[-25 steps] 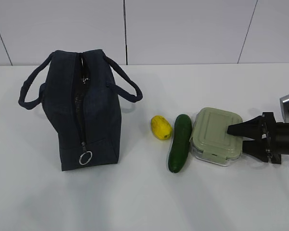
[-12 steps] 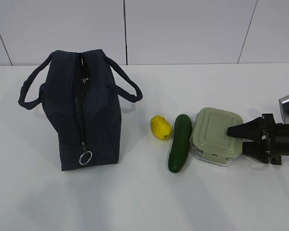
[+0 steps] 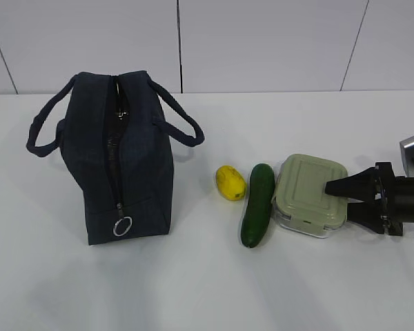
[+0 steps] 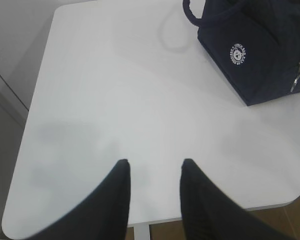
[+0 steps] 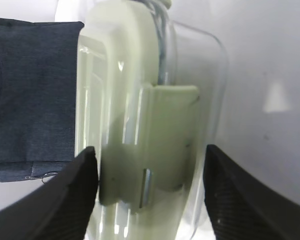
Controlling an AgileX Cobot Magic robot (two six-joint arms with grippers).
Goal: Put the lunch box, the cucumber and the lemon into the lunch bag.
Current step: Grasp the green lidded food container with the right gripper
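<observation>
Straddling the lunch box (image 3: pixel 310 194) at its right edge, the right end effector (image 3: pixel 337 198) has one finger over the sage lid and one low beside the clear wall; jaws spread, and the wrist view shows the left pad touching the lid, the right pad just clear. Box sits on the white bench (image 3: pixel 214 289), right of centre. Cucumber (image 3: pixel 257 204) lies just left of it, nearly touching. Lemon (image 3: pixel 230 182) just left of the cucumber. Lunch bag (image 3: pixel 117 155) upright well left, ring pull (image 3: pixel 122 225) hanging low at the near end. Left end effector (image 4: pixel 152 167) hovers over bare bench near the bag, fingers apart, holding nothing
</observation>
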